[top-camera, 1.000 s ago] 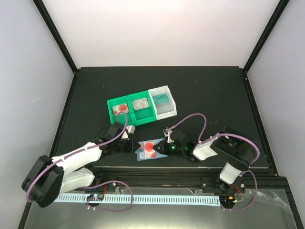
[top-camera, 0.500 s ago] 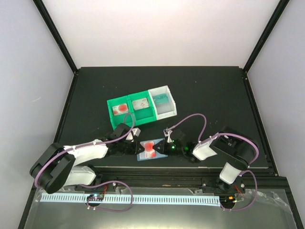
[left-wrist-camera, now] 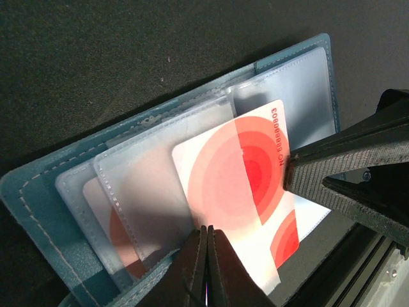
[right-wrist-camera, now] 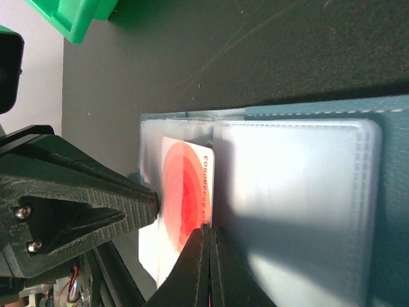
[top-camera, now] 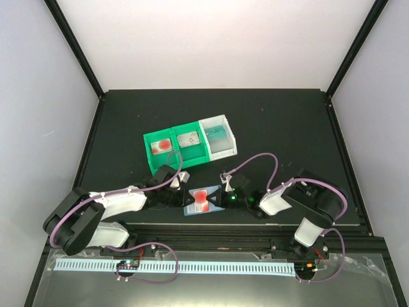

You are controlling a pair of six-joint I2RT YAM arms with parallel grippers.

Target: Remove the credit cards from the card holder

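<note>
On the black counter [top-camera: 287, 128], near its front edge, the flat light-blue translucent plastic card holder [top-camera: 192, 208] is lying open between the two arms, sitting where it was a second ago. The whitish plastic card with red rings [left-wrist-camera: 236, 192] is sticking partly out of a clear pocket. The left gripper [left-wrist-camera: 206, 252], having swung in from the left, is now pressing its jaws together at that card's left edge. The right gripper [right-wrist-camera: 208, 252] is closing tight from the opposite side, where card meets pocket. Whether each is pinching card or pocket film, I cannot tell. The pull-out seems to be just starting, as the card is not yet free.
</note>
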